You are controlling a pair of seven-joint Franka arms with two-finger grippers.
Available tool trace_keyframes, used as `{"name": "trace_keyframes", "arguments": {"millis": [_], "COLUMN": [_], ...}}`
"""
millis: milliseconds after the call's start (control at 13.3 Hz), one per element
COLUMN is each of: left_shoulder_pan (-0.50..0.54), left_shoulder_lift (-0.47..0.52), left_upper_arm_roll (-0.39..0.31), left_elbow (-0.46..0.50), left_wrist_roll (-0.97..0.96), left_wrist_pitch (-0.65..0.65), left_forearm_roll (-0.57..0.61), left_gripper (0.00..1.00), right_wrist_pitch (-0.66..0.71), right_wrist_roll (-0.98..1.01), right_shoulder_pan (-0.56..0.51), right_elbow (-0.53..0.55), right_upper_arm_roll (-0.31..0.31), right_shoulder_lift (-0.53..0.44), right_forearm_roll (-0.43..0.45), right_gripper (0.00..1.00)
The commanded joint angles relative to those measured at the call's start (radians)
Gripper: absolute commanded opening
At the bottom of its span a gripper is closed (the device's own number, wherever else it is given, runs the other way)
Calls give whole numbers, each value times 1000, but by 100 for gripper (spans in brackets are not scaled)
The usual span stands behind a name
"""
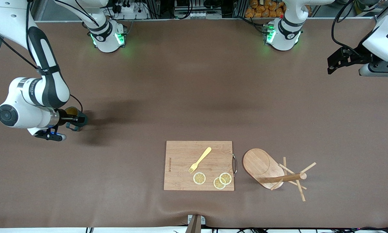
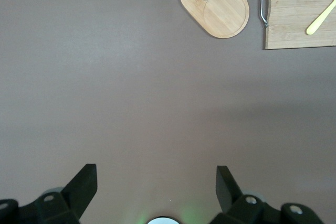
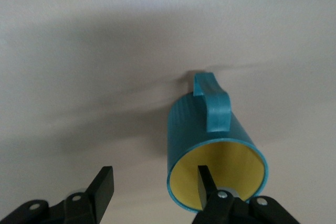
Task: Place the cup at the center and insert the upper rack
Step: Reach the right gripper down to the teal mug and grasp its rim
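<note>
The cup (image 1: 71, 112) (image 3: 210, 129), teal with a ribbed wall, a side handle and a yellow inside, stands on the mat toward the right arm's end of the table. My right gripper (image 1: 75, 123) (image 3: 154, 174) is open astride its rim. One finger (image 3: 203, 182) is inside the mouth and the other (image 3: 104, 182) is outside, well apart from the wall. The upper rack (image 1: 262, 165) (image 2: 218, 3), a wooden mug tree, stands upright beside the cutting board, pegs splayed. My left gripper (image 1: 335, 63) (image 2: 156, 174) waits open over bare mat at the left arm's end.
A wooden cutting board (image 1: 181, 161) (image 2: 299, 19) lies near the front edge. It carries a yellow fork (image 1: 200, 159) and three lemon slices (image 1: 199, 178). Its metal handle (image 1: 234, 164) faces the mug tree's oval base.
</note>
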State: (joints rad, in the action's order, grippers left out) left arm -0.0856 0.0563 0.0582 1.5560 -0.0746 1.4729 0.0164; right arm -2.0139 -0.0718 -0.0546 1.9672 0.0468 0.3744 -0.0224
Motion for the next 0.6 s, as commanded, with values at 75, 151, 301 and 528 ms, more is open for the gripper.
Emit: {"name": "trace_keyframes", "arguments": {"millis": [75,151,301,528], "left_shoulder_pan": [0,0,4,6], "left_shoulder_lift": [-6,-4,-6,-6], "left_upper_arm_roll": [3,3,3,3], "left_elbow": [-10,-10,-10,-10], "left_wrist_roll": [9,10,16,16], "left_wrist_pitch": [-9,-9,-9,-9], "left_forearm_roll": [7,7,7,7], "left_gripper": [100,100,100,100], "right_wrist_pitch": [0,-5,-8,-19], "right_wrist_roll": [3,1,3,6], "right_shoulder_pan": [-10,-10,-13,-19], "right_elbow": [41,41,41,42], "right_upper_arm_roll": [-5,-5,-5,-5], "right_shoulder_lift": [-16,-12,-11,-3], "right_forearm_roll": [-18,-18,-18,-18], "right_gripper": [56,44,38,32]}}
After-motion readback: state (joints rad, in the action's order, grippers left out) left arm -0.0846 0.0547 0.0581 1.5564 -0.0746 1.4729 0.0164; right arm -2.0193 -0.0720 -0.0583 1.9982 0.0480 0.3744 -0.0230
